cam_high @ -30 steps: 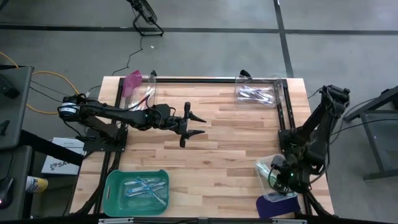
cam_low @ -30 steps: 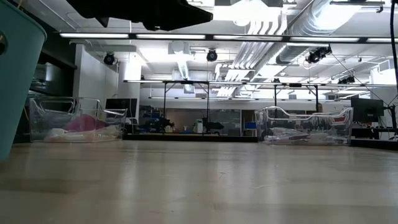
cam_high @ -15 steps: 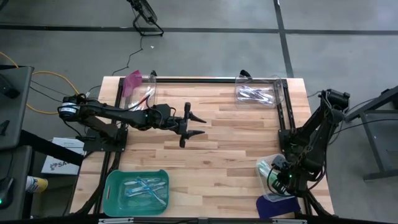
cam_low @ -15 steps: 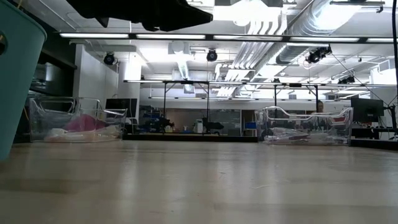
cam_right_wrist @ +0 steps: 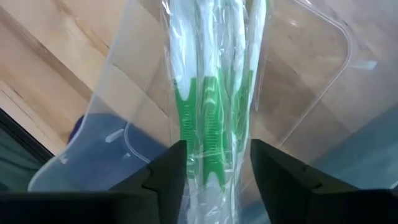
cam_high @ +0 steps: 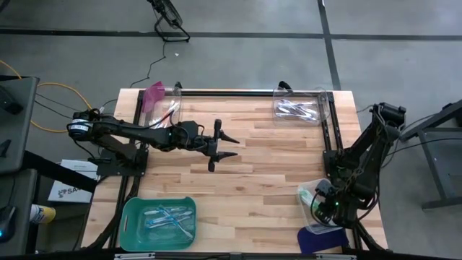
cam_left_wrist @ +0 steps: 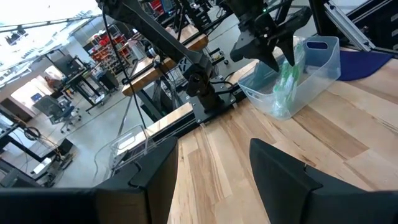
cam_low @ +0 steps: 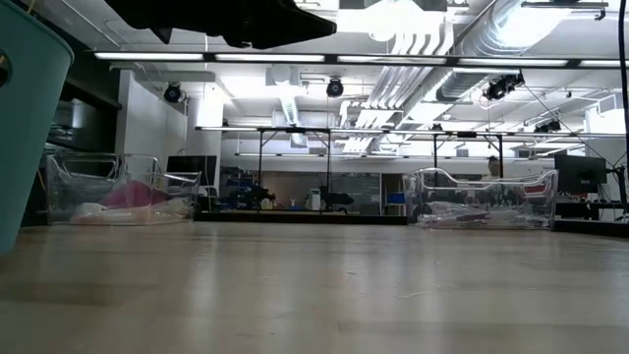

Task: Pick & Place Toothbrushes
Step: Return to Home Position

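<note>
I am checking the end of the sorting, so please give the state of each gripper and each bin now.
left gripper: open, empty, over the table's middle.
right gripper: open, empty, above the translucent bin.
translucent bin: upright, holds green toothbrushes.
teal bin: upright, holds blue toothbrushes.
left transparent bin: upright, holds pink toothbrushes.
right transparent bin: upright, holds purplish toothbrushes.

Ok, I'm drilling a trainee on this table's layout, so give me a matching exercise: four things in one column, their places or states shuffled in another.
1 teal bin
2 green toothbrushes
3 left gripper
4 right transparent bin

A open above the table's middle
B high view's top-right table corner
C high view's bottom-left table corner
D inside the clear bin under the right gripper

Pairs: 1-C, 2-D, 3-A, 4-B.
</note>
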{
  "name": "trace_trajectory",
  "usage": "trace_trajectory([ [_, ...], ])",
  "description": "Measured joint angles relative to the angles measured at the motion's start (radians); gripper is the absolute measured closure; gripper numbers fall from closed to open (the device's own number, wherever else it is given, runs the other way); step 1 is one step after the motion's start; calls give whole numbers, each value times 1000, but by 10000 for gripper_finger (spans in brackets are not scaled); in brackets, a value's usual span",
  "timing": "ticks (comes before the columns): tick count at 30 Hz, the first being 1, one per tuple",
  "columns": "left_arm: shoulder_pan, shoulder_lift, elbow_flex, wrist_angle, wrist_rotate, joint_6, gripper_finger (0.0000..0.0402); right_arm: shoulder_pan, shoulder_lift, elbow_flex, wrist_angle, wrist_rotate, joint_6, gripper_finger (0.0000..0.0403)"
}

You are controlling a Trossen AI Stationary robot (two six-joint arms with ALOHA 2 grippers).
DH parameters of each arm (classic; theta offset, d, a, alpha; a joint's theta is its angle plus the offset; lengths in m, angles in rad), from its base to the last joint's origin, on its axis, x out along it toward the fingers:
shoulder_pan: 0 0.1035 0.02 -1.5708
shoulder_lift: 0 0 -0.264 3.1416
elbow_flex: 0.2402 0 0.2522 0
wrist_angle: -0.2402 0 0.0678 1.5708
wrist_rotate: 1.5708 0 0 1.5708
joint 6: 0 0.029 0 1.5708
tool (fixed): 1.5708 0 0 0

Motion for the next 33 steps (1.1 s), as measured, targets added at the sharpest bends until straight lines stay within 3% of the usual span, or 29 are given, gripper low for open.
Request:
trace_trajectory([
  [7,0,0,0,-1,0,-19,208,0,-28,0,3,38,28,217],
  [18,0,-38,2,-82,-18,-34,208,0,-163,0,-49,71,13,252],
  [24,1,-49,1,-94,-43,2,208,0,-277,0,-198,271,-126,274],
  [30,9,-60,1,-96,-217,96,208,0,-403,0,-359,511,-321,292],
  [33,43,-87,1,-97,-246,110,208,0,-469,0,-421,627,-414,298],
])
